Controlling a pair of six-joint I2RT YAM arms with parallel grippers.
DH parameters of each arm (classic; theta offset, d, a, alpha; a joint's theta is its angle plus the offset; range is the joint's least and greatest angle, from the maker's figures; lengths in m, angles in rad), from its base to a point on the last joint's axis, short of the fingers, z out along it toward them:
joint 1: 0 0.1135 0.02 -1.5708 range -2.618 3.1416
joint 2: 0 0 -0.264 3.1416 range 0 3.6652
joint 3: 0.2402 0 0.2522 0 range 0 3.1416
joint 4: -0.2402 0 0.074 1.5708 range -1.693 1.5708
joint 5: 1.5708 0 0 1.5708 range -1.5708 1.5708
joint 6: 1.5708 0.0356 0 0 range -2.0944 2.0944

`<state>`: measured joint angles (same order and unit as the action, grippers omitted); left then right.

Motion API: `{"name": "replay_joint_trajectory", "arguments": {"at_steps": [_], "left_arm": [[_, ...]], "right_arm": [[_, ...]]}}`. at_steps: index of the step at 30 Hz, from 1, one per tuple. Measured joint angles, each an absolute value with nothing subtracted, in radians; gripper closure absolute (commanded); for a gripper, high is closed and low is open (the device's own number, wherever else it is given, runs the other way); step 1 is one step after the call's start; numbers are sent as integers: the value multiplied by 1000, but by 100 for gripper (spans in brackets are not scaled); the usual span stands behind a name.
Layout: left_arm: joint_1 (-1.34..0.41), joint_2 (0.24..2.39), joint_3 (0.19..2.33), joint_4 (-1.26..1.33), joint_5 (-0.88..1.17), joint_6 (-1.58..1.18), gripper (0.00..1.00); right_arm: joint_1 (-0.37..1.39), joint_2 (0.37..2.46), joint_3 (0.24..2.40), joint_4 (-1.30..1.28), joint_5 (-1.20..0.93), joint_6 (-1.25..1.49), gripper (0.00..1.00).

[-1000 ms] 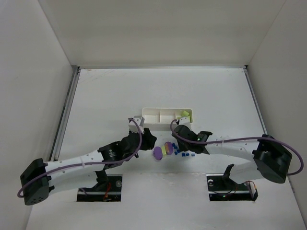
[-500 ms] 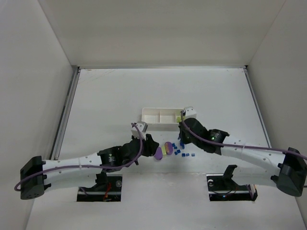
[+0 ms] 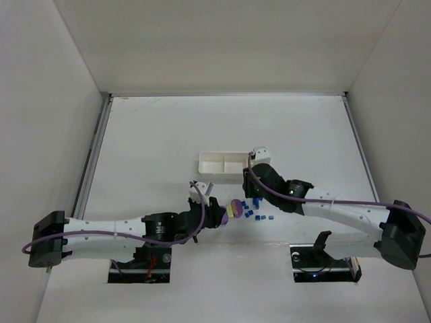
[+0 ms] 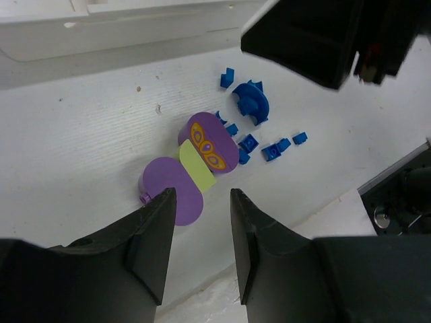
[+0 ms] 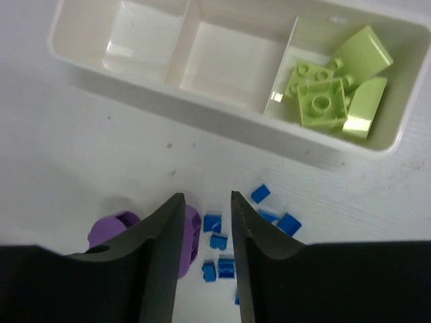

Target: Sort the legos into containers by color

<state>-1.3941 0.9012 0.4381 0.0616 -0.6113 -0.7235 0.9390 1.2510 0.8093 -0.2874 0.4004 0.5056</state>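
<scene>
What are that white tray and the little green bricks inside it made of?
White tray: probably thin moulded plastic with a glossy finish, going by the bright glints on its floor and the thin dividers. Green bricks: probably hard plastic, smooth and slightly shiny, with moulded round studs and crisp edges.

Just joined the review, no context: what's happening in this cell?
Two arms are sorting plastic toy bricks by colour. Yellow-green blocks lie in one end compartment of the long white plastic tray; its other two compartments are empty. The left gripper, fingers open, is over the rounded purple pieces. The right gripper, also open and empty, is above the small dark-blue bricks beside the tray.
</scene>
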Motion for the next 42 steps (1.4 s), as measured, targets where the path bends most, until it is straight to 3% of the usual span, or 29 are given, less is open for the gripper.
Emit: {"name": "replay_joint_trajectory", "arguments": {"at_steps": [4,10,17,27,34,42], "left_arm": [[-1399,901,438,60,-616,-733,64],[-1461,960,460,56,-631,-739,64],[-1506,1026,473,56,-645,-749,64],[-1558,1172,509,116,-644,-767,64],[-1552,1325,514,221,-615,-774,64],[-1476,1355,515,304,-607,-782,63]], "right_arm": [[986,1171,704,-314,411,539,53],[989,1225,667,-348,412,570,57],[977,1305,667,-347,408,572,65],[933,1356,683,-348,387,542,86],[918,1269,686,-368,384,537,87],[876,1123,784,-373,384,522,87]]}}
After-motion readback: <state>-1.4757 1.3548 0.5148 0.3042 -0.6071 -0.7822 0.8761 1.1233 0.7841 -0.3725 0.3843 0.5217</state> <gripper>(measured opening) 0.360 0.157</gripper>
